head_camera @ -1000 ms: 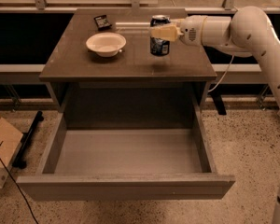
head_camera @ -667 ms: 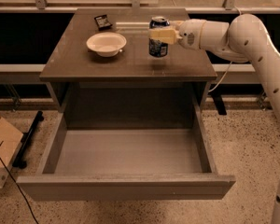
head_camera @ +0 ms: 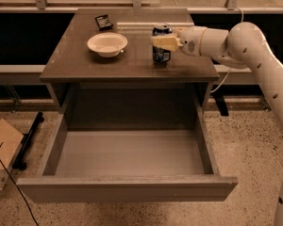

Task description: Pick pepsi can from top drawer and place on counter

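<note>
The pepsi can [head_camera: 161,56] is blue and stands upright on the counter [head_camera: 85,66], right of centre. My gripper [head_camera: 161,42] reaches in from the right at the end of the white arm. Its fingers [head_camera: 164,43] are opening around the can's middle, with one finger across its front. The can's base looks to be at the counter surface. The top drawer [head_camera: 127,188] is pulled fully out below the counter, and its grey floor holds nothing.
A white bowl [head_camera: 107,44] sits on the counter left of the can, and a small dark packet [head_camera: 104,21] lies behind it. A cardboard box [head_camera: 1,150], a black cable and a dark bar [head_camera: 29,139] are on the floor at left.
The gripper has lowered the can a little, straight down toward the counter. The bowl, the packet and the drawer have not moved.
</note>
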{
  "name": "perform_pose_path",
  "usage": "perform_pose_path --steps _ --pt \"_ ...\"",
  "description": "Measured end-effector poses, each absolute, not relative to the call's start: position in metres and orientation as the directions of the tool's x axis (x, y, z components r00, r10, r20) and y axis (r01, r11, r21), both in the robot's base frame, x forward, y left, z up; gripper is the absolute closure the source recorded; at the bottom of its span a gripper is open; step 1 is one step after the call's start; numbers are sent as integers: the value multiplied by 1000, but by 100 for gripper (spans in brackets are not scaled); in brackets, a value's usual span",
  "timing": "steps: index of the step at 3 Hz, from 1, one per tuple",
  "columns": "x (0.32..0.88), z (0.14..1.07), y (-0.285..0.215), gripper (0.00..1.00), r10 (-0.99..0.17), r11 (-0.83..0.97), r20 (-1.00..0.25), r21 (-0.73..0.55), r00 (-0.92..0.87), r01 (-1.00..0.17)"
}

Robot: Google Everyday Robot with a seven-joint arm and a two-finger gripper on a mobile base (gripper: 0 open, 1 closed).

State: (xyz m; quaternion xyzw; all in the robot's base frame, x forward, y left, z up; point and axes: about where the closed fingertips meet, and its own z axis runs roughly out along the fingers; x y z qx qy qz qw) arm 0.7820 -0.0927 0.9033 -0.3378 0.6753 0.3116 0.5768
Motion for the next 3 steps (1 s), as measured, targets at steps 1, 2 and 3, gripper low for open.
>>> perform_pose_path --steps 1,2,3 --pt "788 897 -94 52 -85 596 -991 30 -100 -802" --pt "788 896 -90 28 -85 592 -991 31 -101 -805" --pt "788 896 -87 6 -85 588 -991 32 -102 -808"
